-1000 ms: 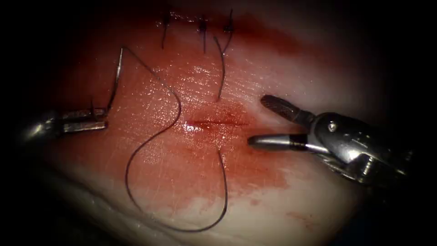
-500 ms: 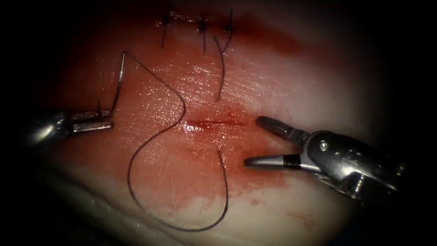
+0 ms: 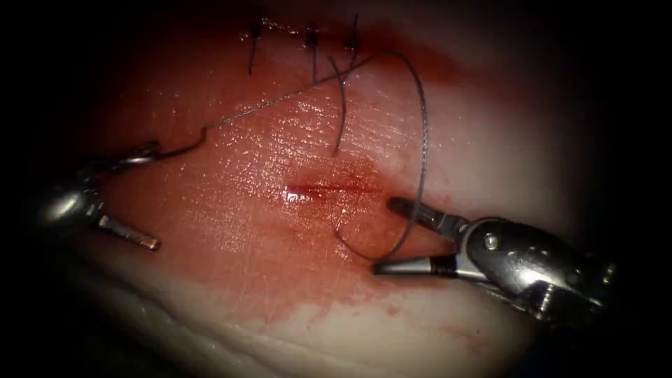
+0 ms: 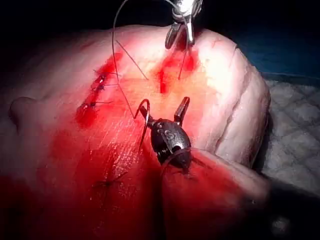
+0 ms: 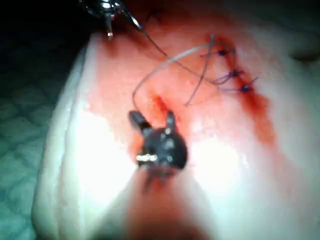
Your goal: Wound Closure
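Three stitches (image 3: 308,38) are tied; the cut (image 3: 329,187) gapes. My left pincer (image 3: 152,196) is apart, the needle (image 3: 183,147) loose against it, left of the cut; my right pincer (image 3: 384,235) is apart around the thread (image 3: 423,126).

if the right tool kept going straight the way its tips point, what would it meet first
Probably the thread, whose loop crosses between the open jaws of the right tool; past it lies the cut in the tissue. Depth is unclear.

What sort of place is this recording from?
Likely a bench suturing practice setup: a slab of tissue with a cut and tied stitches lies on a quilted pad. The left tool and right tool have jaws open, holding nothing. The needle lies by the left tool, outside the tissue.
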{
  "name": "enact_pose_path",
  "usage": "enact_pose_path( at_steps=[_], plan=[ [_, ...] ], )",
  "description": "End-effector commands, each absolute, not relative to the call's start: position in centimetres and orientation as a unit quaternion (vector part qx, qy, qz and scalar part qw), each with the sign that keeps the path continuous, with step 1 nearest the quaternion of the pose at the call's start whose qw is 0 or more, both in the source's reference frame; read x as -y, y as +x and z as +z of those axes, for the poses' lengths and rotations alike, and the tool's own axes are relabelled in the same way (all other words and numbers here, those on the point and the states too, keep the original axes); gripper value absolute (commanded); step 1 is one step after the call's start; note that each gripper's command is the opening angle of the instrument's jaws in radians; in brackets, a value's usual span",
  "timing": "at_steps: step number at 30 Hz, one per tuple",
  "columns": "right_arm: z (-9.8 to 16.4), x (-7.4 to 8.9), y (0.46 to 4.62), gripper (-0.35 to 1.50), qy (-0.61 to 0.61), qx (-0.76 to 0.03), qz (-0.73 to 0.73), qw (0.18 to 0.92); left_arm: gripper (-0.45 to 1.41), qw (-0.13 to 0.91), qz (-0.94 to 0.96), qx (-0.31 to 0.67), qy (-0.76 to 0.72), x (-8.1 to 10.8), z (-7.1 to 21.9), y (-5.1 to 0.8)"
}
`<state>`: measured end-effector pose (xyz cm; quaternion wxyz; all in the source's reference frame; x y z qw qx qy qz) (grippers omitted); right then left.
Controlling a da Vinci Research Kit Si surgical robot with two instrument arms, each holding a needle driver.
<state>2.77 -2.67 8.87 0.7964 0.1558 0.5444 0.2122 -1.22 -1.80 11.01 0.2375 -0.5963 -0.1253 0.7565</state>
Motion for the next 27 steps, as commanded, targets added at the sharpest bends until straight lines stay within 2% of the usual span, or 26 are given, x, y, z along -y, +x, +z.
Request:
enact_pose_path(
  at_steps=[1, 10, 14, 27],
  plan=[
    [8.9, 2.7, 2.85, 1.03, 0.156, -0.545, 0.211, 0.796, 1.16, 0.245, 0.757, 0.123, -0.593, 1.8, 11.0, -1.23],
    [8.9, 2.7, 2.88, 1.03, 0.155, -0.546, 0.210, 0.796, 1.06, 0.282, 0.757, 0.118, -0.577, 1.6, 10.6, -1.17],
    [9.0, 2.7, 2.89, 1.03, 0.154, -0.546, 0.209, 0.797, 0.91, 0.297, 0.756, 0.115, -0.571, 1.5, 10.4, -1.06],
    [9.0, 2.8, 2.89, 1.03, 0.154, -0.545, 0.207, 0.798, 0.89, 0.293, 0.793, 0.042, -0.532, 1.1, 9.9, -0.79]
  ],
)
